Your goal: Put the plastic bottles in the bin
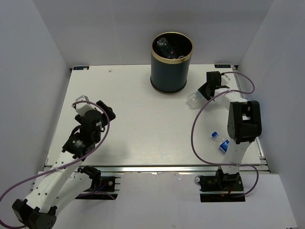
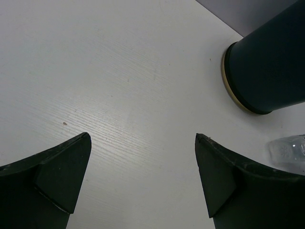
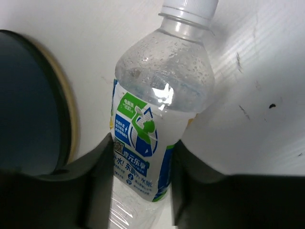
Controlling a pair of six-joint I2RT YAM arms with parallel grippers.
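Left gripper [image 2: 143, 143] hangs over the table [image 1: 133, 129] on the left side, jaws wide apart with nothing between them; it looks parked clear of the work. The bin [image 1: 169, 71] stands far centre, with at least one clear bottle [image 1: 164, 46] already inside. Just right of the bin, the right gripper [image 3: 140, 162] is clamped across the labelled middle of a white-capped bottle [image 3: 162, 81] that seems to lie on the table. Gripping mid-body probably keeps it balanced for the lift over the rim. A blue-capped bottle [image 1: 219, 141] lies near right, beside the right arm, not yet picked.
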